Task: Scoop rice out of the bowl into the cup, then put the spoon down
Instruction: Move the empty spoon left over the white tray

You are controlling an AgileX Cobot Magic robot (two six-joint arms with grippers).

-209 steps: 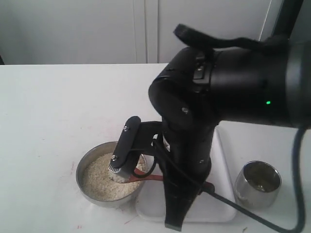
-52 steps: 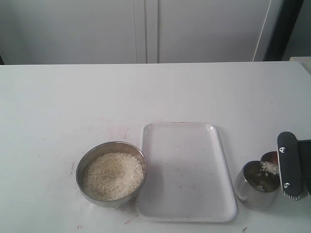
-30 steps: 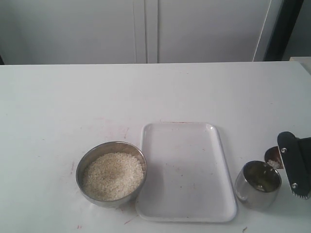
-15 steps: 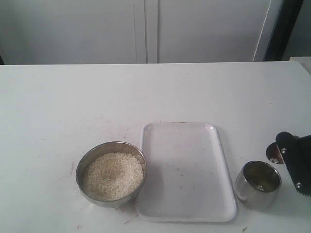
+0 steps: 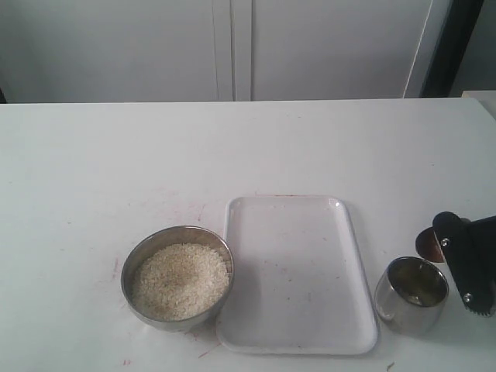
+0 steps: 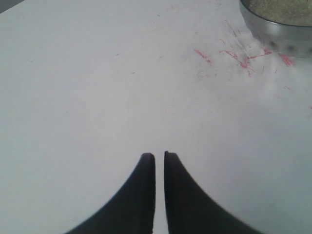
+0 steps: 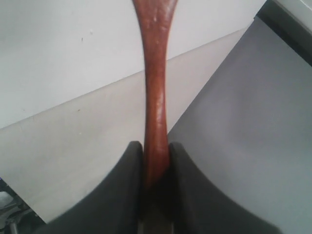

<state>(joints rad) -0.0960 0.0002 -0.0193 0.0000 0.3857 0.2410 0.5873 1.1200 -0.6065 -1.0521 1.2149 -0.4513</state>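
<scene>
The wooden spoon (image 7: 155, 97) is clamped by its handle in the right claw (image 7: 156, 146). Only the right wrist view shows that grip; the exterior view shows just the scoop beside the claw, close by the steel cup (image 5: 397, 304), whose contents are unclear. Well apart, beyond the white tray (image 5: 294, 232), the metal bowl (image 5: 132, 267) holds rice (image 5: 180, 280). The left claw (image 6: 159, 156), closed to a sliver and empty, hovers over the bench (image 6: 97, 73).

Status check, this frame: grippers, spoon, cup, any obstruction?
Right gripper shut on spoon, scoop near cup. Left gripper shut, empty, near bowl of rice. White tray between bowl and cup.
</scene>
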